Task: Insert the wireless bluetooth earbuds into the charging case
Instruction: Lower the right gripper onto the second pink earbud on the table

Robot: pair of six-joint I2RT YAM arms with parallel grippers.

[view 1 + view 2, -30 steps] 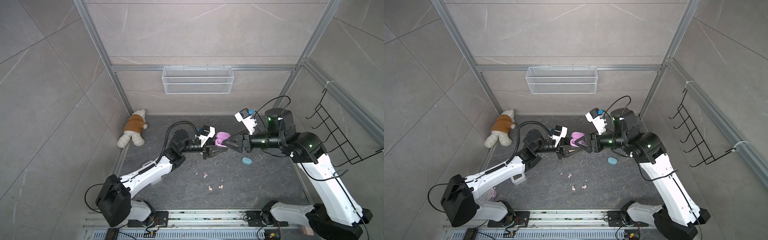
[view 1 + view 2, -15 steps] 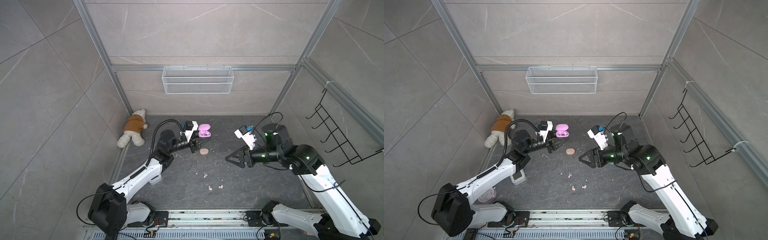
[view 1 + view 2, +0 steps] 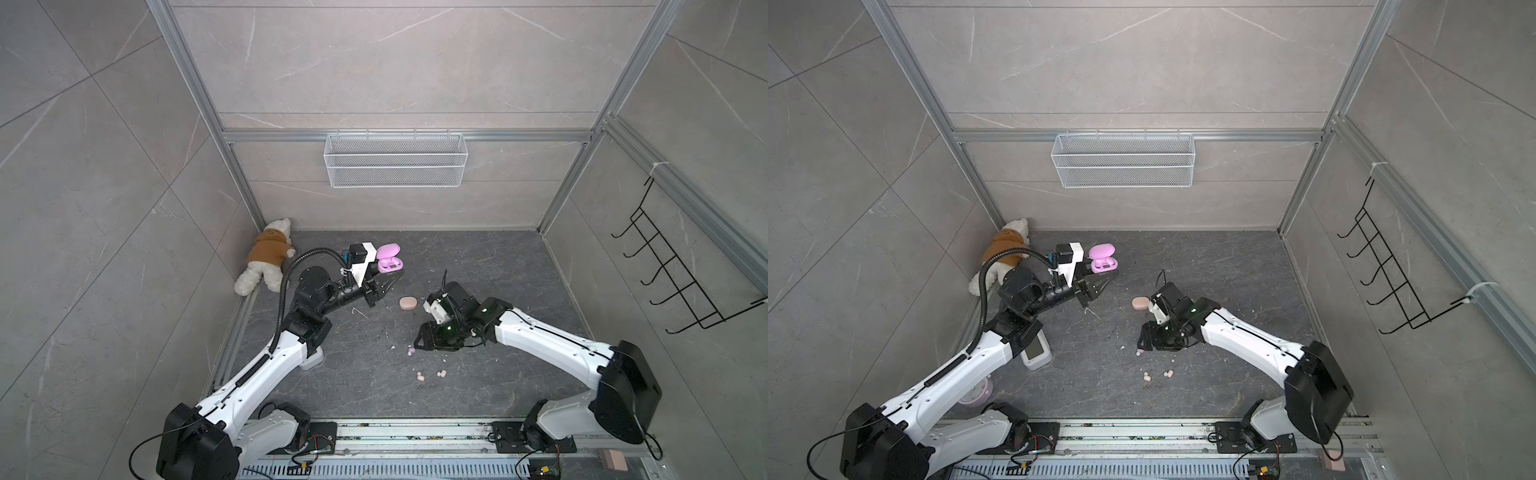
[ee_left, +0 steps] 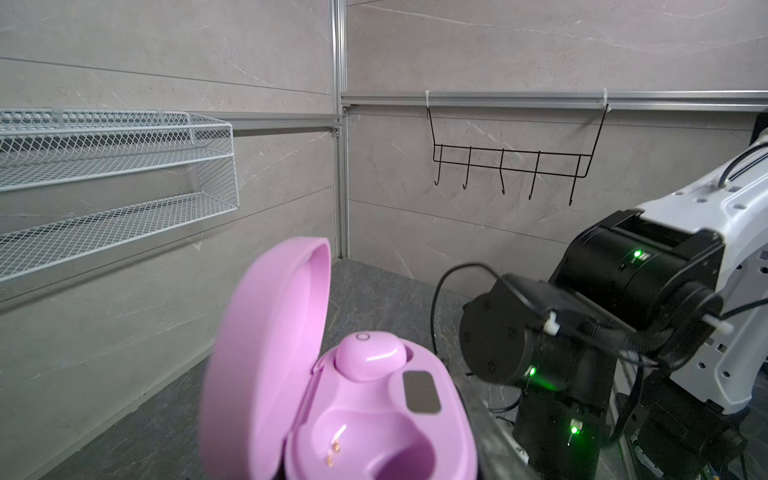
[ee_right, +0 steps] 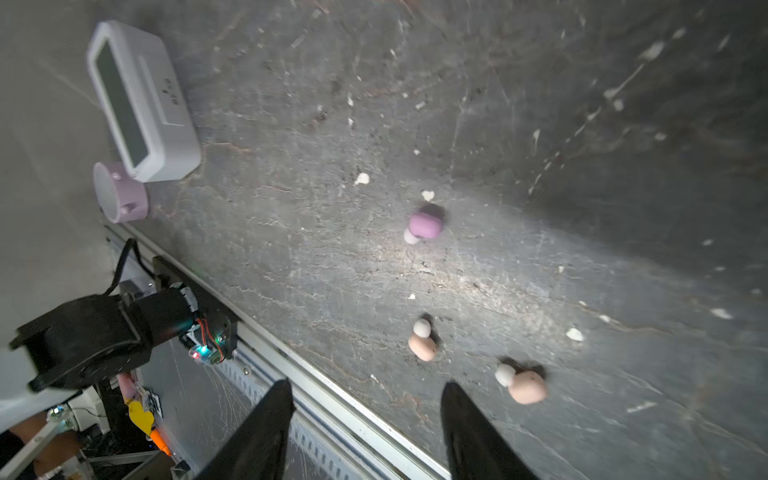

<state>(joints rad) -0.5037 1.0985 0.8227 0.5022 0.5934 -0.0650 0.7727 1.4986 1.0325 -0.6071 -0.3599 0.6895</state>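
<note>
My left hand is gripping the glossy pink clamshell charging case, one bud seated inside. My right hand is hanging open over bean-shaped earbuds on the gritty stone table.

we see the left arm rise from its base at the front and lean toward the back, with the forearm bent roughly level at the elbow. the left gripper lies about level and points to the right, drawn in tight on the pink case, which it holds with the lid open. the right arm stretches low from the right toward the middle, its wrist bent steeply down. the right gripper points downward. in the right wrist view we see its two black fingers spread apart with nothing between them.
</note>
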